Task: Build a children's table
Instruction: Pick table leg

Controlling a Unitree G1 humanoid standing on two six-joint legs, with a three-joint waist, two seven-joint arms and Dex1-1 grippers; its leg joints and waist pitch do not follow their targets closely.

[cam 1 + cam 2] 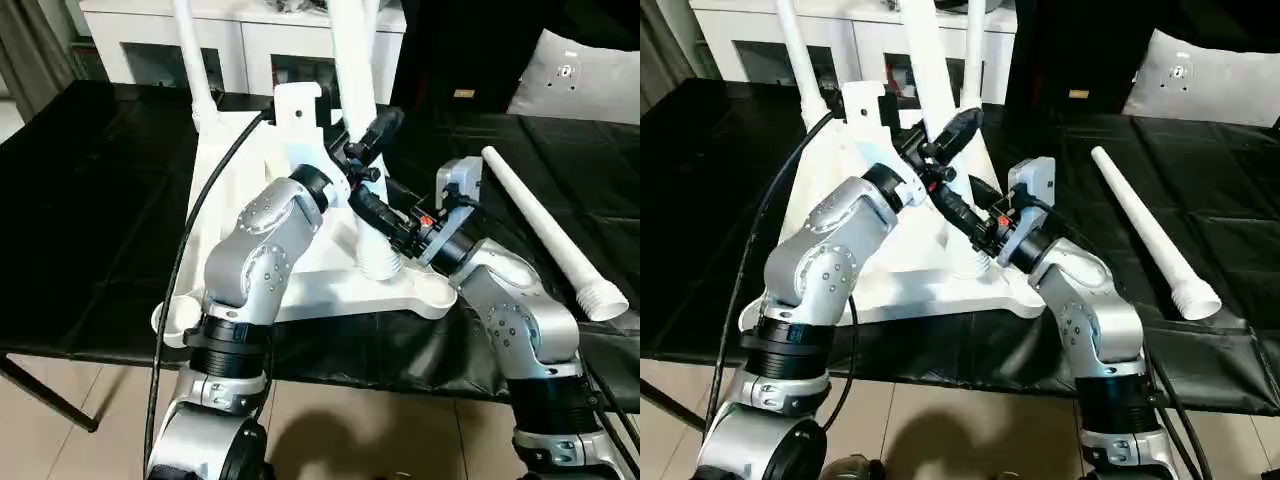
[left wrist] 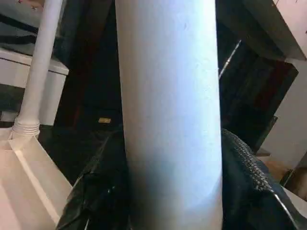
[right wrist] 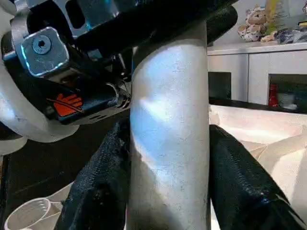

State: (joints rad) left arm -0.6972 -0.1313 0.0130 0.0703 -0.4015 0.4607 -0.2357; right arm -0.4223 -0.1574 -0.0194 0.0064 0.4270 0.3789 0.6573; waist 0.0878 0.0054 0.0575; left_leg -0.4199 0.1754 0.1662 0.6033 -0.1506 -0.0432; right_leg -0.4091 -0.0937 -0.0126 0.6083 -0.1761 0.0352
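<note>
The children's table top [image 1: 240, 170] lies upside down on a black-covered table. One white leg [image 1: 352, 50] is held tilted, not in a socket, its threaded base [image 1: 378, 262] at the top's front edge. My left gripper [image 1: 372, 135] is shut on this leg higher up; in the left wrist view its black fingers [image 2: 103, 182] press both sides of the leg [image 2: 168, 96]. My right gripper [image 1: 378, 215] is shut on the same leg just above the base, its fingers [image 3: 100, 182] hugging the leg [image 3: 168, 120]. Other legs [image 1: 790, 50] [image 1: 975, 40] stand at the far corners.
A loose white leg [image 1: 545, 235] lies on the black cover to the right. A white cabinet [image 1: 150, 40] with glass doors stands behind the table. A grey cushion [image 1: 580, 70] sits at the back right. A black cable [image 1: 200, 210] runs along my left arm.
</note>
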